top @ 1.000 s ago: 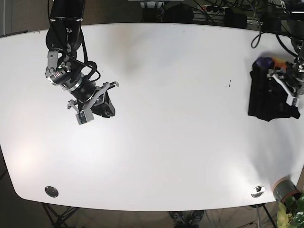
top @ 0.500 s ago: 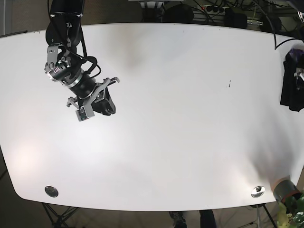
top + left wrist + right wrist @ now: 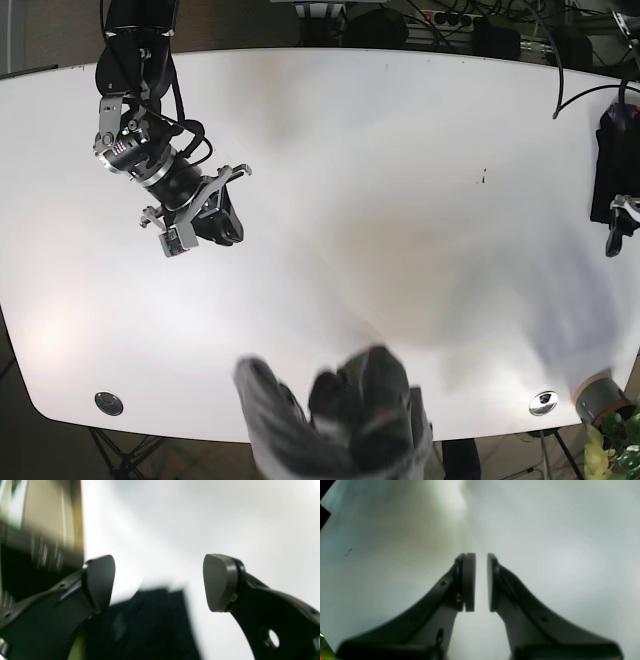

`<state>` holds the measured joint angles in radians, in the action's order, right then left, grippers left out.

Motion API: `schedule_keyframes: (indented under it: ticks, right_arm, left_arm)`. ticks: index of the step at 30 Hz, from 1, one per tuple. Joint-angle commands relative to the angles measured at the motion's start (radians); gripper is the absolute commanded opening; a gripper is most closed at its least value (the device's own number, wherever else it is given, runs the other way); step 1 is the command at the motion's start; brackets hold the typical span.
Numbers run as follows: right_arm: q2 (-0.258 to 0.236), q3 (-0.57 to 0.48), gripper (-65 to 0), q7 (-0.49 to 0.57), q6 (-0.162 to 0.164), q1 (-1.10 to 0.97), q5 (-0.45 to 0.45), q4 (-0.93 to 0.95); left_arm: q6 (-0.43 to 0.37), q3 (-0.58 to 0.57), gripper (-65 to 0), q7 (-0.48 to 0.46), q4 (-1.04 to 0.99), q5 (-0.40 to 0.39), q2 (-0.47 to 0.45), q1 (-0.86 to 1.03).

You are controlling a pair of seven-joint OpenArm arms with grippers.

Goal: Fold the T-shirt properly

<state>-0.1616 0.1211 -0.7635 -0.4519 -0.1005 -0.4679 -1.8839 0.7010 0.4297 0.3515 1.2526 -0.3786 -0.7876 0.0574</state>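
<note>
At the far right edge of the white worktop (image 3: 380, 200) sits the folded dark T-shirt (image 3: 611, 170), half out of the base view. My left hand (image 3: 160, 582) hovers just above it, pads spread wide and holding nothing — the dark cloth lies blurred below them. My right hand (image 3: 481, 582) hangs over bare worktop well apart, pads almost closed with a thin gap, empty. I judge the fold done and the garment set aside. A blurred grey mass of cloth (image 3: 340, 415) enters at the near edge — likely the next piece. The middle offers broad open room; next I'd keep both hands back until it settles.
</note>
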Motion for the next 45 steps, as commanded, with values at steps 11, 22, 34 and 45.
schedule_keyframes:
  ticks: [11,22,34,45]
  right_arm:
    - [-0.006,0.03,-57.7,0.028,-0.003,0.006,0.103,-0.032]
    - [-0.006,0.028,-57.7,0.028,-0.003,-0.012,0.11,-0.053]
    - [-0.002,0.018,-52.5,0.028,-0.003,0.021,0.11,-0.023]
    - [-0.006,-0.097,-20.9,0.028,-0.003,0.14,0.111,0.109]
  left_arm:
    - [-0.003,0.014,-14.6,0.01,0.367,0.266,0.331,0.014]
    - [-0.003,0.014,-14.6,0.117,0.476,0.303,0.494,0.015]
    - [-0.003,-0.002,-14.6,0.119,0.48,0.306,0.529,0.02]
    - [-0.083,0.001,-14.6,0.119,0.482,0.306,0.613,0.04]
